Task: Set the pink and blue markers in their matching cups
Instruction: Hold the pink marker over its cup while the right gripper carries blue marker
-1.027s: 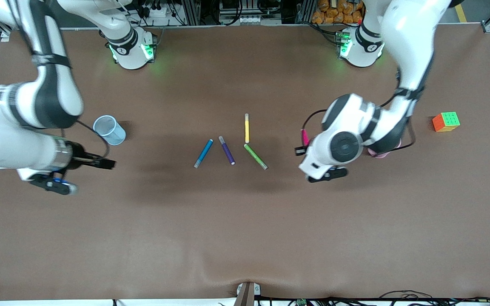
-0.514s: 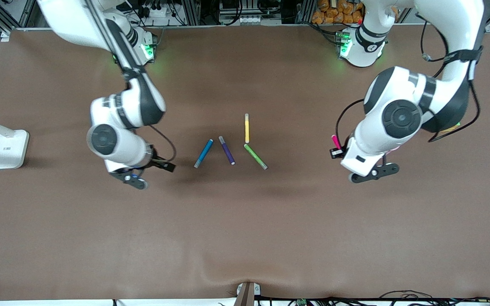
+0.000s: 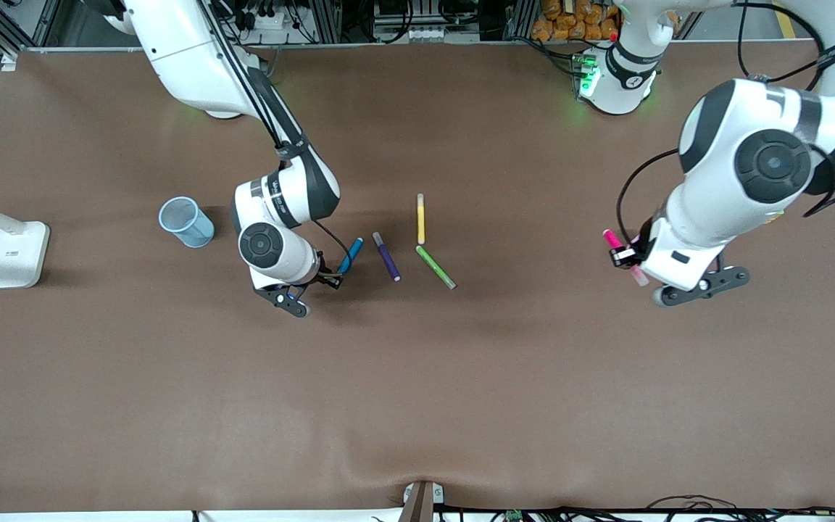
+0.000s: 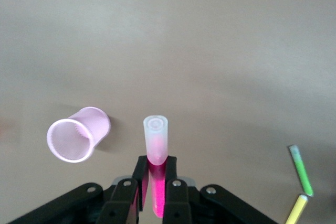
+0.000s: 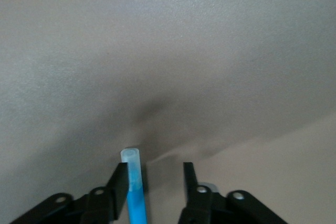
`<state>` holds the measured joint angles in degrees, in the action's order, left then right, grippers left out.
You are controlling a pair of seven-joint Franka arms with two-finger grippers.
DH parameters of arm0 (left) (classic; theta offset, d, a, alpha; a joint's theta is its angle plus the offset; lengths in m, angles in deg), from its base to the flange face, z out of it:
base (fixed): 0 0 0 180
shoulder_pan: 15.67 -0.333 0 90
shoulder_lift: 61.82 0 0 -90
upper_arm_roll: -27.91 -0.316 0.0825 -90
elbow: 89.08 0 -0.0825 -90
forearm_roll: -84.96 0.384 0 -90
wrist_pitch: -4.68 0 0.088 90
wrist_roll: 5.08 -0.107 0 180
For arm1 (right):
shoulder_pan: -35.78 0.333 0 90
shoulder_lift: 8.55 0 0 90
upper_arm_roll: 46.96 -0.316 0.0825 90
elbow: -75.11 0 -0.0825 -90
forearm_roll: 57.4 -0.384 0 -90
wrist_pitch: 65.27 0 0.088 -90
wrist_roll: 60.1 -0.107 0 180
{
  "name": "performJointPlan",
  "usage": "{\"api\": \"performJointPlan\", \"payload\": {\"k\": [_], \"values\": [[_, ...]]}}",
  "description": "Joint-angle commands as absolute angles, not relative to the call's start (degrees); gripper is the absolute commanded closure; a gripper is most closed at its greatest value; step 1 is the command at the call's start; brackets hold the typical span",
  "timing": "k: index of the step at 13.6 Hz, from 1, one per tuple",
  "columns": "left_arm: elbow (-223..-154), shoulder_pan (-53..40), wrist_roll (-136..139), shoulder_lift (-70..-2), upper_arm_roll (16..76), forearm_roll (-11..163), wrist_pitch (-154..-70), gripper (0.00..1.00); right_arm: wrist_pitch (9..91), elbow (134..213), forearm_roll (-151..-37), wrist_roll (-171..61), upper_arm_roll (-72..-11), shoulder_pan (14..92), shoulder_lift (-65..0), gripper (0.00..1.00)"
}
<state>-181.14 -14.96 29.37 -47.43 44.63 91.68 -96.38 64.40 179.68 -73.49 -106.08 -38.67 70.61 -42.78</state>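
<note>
The left gripper is clamping the pink marker nearly level, pale cap pointing sideways, over bare table just beside the pink cup, which is standing square. To drop it in cleanly, the cap wants to be centred over that level mouth before the fingers let go; releasing here would put it on the table.

At the right arm's end, the right gripper is straddling the blue marker, one finger against it, the other standing off with a gap, so not yet a grip. Closing squarely across the barrel should stop it rolling. The blue cup is waiting nearby; the purple marker is lying just beside.
</note>
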Motion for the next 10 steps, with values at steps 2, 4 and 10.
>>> {"api": "performJointPlan", "payload": {"k": [2,4,10], "values": [[-183.91,-17.25,27.52,-50.83,44.96,96.02,-94.46,1.00,65.06,178.04,-74.89,-105.89,-38.08,71.64,-44.32,0.54],[-185.05,-18.57,27.88,-52.58,45.49,96.03,-94.20,1.00,65.42,177.60,-74.89,-105.71,-38.87,71.73,-44.85,0.54],[-186.11,-18.40,27.00,-54.44,45.49,98.57,-92.19,1.00,65.42,177.51,-74.80,-105.71,-39.66,71.73,-45.46,0.58]]}}
